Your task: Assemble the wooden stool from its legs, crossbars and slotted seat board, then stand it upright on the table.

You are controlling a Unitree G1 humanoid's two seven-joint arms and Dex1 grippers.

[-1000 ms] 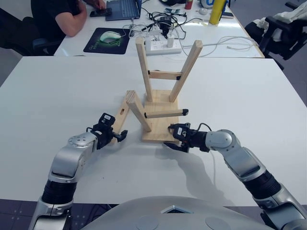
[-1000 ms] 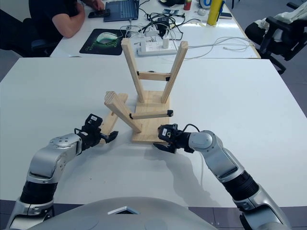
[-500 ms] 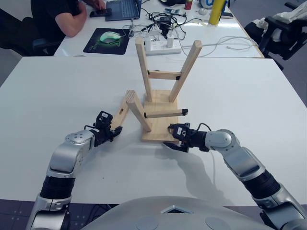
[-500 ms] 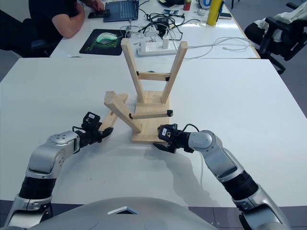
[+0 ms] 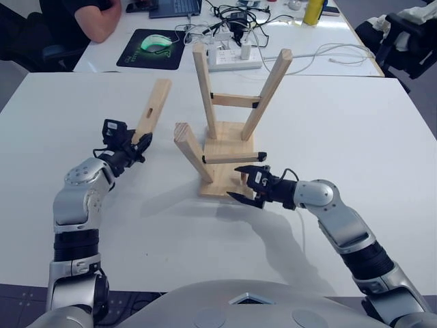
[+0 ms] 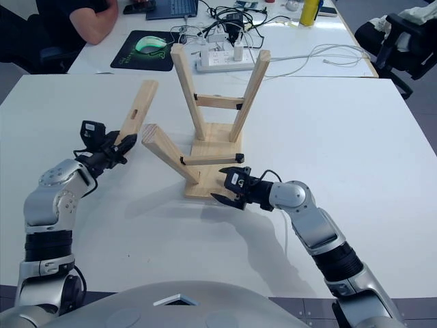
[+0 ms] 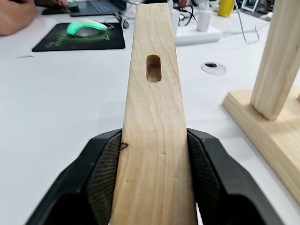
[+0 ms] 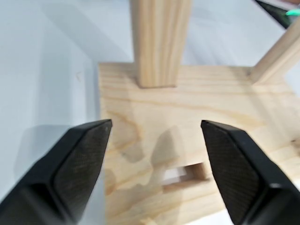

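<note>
At the left of the frame the left gripper (image 5: 130,145) is clamped across the near end of a loose leg (image 5: 153,106), which slants up and away from it over the surface (image 5: 355,123); its hole (image 7: 153,68) faces the wrist camera. At centre the seat board (image 5: 229,143) lies flat with two legs standing at its far edge, joined by a crossbar (image 5: 234,100), and a third leg (image 5: 193,152) leaning out to the left with a second crossbar (image 5: 235,158) pointing right, its free end unsupported. Just right of that, the right gripper (image 5: 243,183) sits at the board's near right corner, fingers apart, with an empty slot (image 8: 180,174) between them. The job in hand is probably seating the fourth leg there. To do it well, turn the leg so the hole faces the free crossbar end, bring it in slanted outward like the seated legs, and brace the board with the right gripper so the leaning leg is not knocked loose.
</note>
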